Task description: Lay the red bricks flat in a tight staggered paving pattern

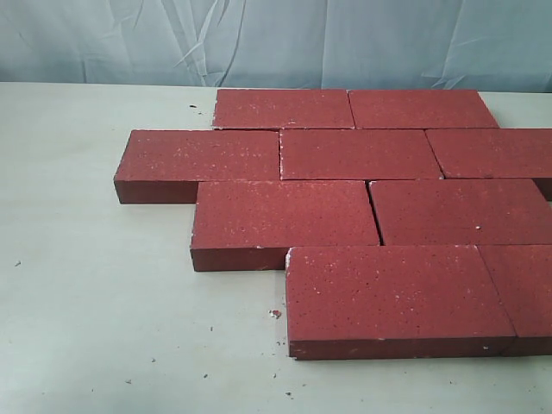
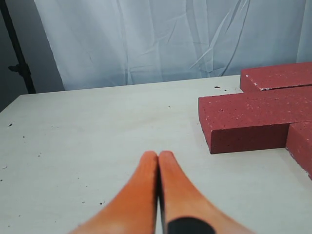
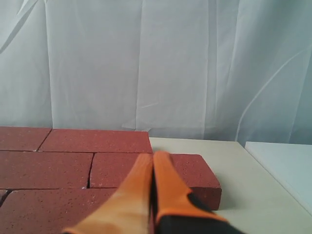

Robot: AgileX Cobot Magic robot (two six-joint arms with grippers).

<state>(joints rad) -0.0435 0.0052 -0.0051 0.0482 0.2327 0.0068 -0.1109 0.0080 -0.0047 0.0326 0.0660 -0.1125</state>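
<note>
The bricks point(image 1: 328, 155) are lying flat on the desk point(image 1: 86, 302) in four staggered rows, edges touching or nearly so. The left tool point(image 2: 158, 155) is hovering clenched and empty over bare desk beside them; the right tool point(image 3: 152, 155) is hanging clenched and empty above the bricks.

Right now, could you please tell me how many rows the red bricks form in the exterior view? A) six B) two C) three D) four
D: the red bricks lie flat in four staggered rows, with two in the far row, three in the next and two in each nearer row.
</note>
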